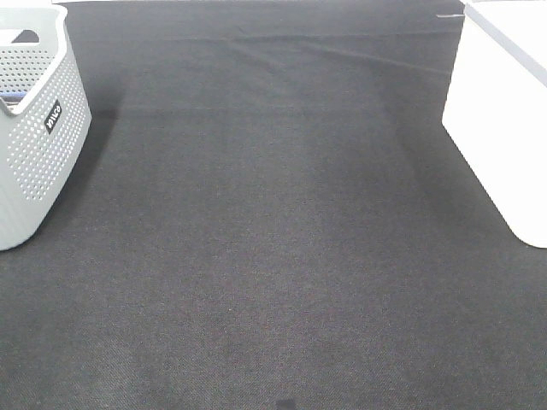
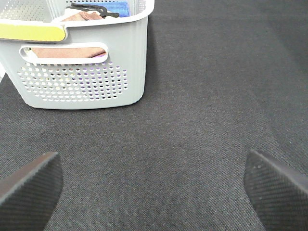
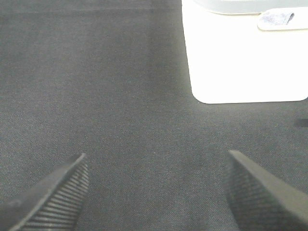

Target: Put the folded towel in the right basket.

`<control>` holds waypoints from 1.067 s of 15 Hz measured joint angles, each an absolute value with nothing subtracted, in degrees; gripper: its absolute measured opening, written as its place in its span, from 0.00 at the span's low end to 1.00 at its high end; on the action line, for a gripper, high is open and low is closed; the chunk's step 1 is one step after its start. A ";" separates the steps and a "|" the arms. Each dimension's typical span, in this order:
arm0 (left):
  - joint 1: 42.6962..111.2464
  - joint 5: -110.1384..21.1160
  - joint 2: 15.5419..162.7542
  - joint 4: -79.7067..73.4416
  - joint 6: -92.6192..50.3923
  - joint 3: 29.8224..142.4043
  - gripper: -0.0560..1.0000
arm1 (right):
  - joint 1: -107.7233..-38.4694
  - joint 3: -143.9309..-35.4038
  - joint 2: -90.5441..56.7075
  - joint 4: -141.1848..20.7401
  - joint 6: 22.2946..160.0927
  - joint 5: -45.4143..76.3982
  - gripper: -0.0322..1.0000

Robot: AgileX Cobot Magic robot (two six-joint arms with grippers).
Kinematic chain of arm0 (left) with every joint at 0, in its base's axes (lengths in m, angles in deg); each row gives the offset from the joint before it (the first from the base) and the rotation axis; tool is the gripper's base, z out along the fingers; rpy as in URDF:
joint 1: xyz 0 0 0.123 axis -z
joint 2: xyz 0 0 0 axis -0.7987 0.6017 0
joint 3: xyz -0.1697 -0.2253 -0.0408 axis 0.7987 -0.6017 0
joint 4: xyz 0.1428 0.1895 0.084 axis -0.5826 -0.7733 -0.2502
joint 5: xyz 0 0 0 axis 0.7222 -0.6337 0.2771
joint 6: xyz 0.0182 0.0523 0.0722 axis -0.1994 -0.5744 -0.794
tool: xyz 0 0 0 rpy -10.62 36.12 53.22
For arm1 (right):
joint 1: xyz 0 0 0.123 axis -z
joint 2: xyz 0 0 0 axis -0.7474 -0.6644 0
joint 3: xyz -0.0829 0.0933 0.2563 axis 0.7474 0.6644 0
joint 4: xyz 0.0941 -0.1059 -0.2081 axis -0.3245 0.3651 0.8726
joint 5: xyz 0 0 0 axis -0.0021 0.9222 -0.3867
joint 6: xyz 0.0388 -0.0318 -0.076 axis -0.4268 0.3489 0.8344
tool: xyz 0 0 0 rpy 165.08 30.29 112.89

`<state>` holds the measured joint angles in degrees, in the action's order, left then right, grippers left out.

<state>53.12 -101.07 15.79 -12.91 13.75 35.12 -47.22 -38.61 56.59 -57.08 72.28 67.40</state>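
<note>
Desk: bare between left basket and right basket; left gripper wide, right gripper part open, both holding nothing, ready

Tabletop: dark grey, fine woven texture
Left basket: light grey, dotted with small holes, a small black label
Right basket: plain white
Cloths in left basket: blue, brown-pink, one black piece
Left basket's rim strip: yellow
End effector pads: black, ribbed
</note>
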 joint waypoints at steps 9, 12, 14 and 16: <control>53.12 -101.07 15.79 -12.91 13.75 35.12 0.97 | -47.22 -38.61 56.65 -57.08 72.28 67.40 0.74; 53.12 -101.07 15.79 -12.91 13.75 35.12 0.97 | -47.22 -38.61 56.65 -57.08 72.28 67.40 0.74; 53.12 -101.07 15.79 -12.91 13.75 35.12 0.97 | -47.22 -38.61 56.65 -57.08 72.28 67.40 0.74; 53.12 -101.07 15.79 -12.91 13.75 35.12 0.97 | -47.22 -38.61 56.65 -57.08 72.28 67.40 0.74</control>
